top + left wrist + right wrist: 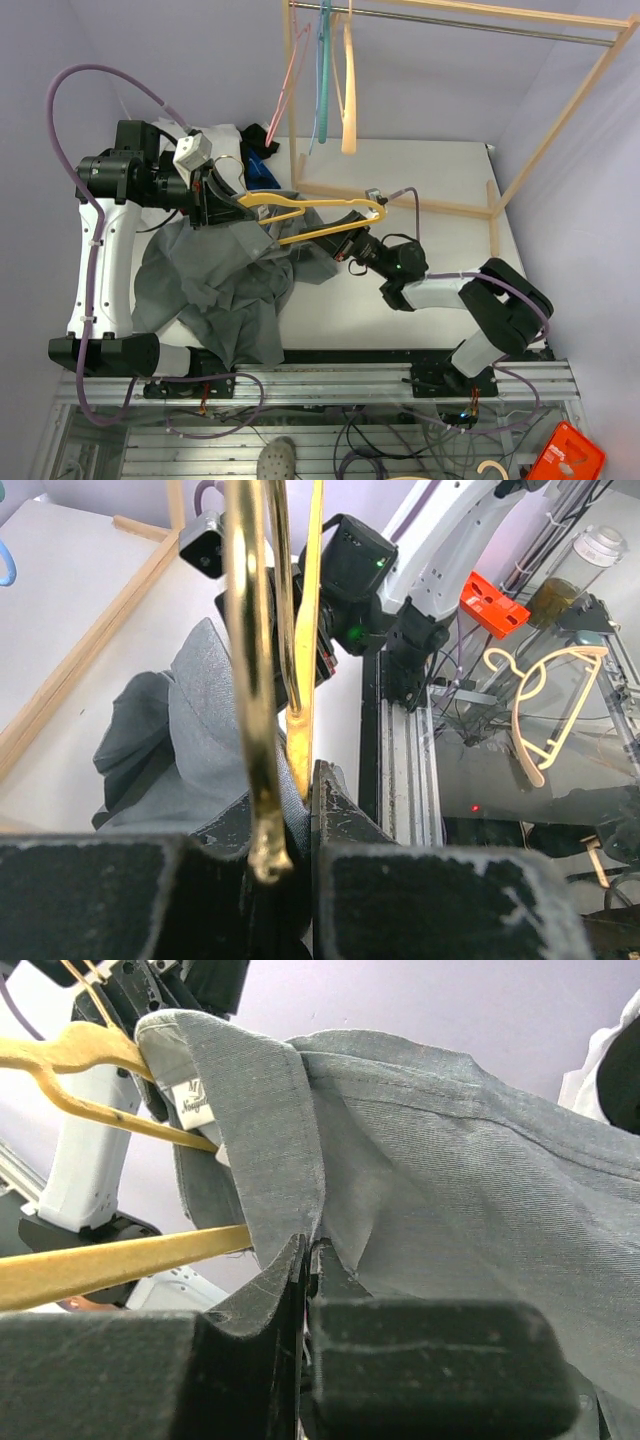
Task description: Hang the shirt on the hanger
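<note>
Evidently right pincer [305, 1252] clamps shirt [450, 1150] (collar edge).

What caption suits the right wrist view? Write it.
Right gripper shut on the thin grey collared shirt, yellow plastic hanger passing behind it.

cream hanger [348, 100] and teal hanger [323, 60] hang on rack [480, 27].

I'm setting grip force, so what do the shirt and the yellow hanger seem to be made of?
The shirt: thin woven cloth, matte grey, perhaps cotton; fine weave lines and soft folds show. The hanger: probably plastic, smooth yellow, though painted wood is possible. Its hook: metal wire, glossy with bright reflections.
</note>
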